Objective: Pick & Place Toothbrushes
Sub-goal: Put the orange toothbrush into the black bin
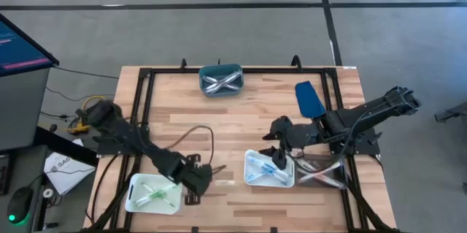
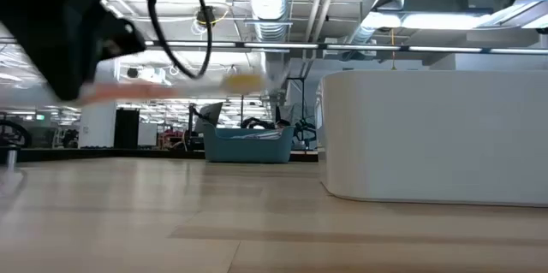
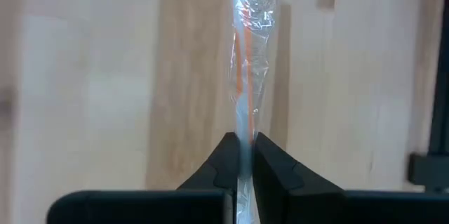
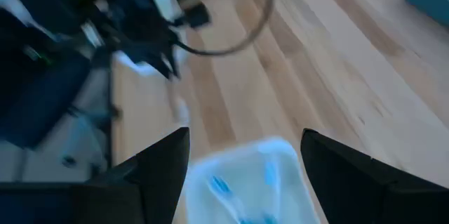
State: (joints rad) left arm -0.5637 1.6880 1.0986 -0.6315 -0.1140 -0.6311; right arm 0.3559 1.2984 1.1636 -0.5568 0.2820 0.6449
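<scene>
My left gripper hovers just right of a white tray that holds green toothbrushes; it is shut on a clear-wrapped toothbrush with a pink-orange stick. In the low view that toothbrush shows as a blurred pink streak above the table. My right gripper is open over a second white tray, where blue toothbrushes lie. White and clear toothbrushes lie crossed in a teal tray at the far edge. My left gripper pinches the wrapped toothbrush between its two fingertips, on the wrapper's near part. The fingers lie along the stick, which runs straight out ahead of them. The toothbrush is lifted clear of the table, roughly level.
A blue flat object lies far right on the table, and clear packaging sits beside the right tray. A black frame borders the wooden table. A cable loops over the middle. Bare wood lies between the two white trays.
</scene>
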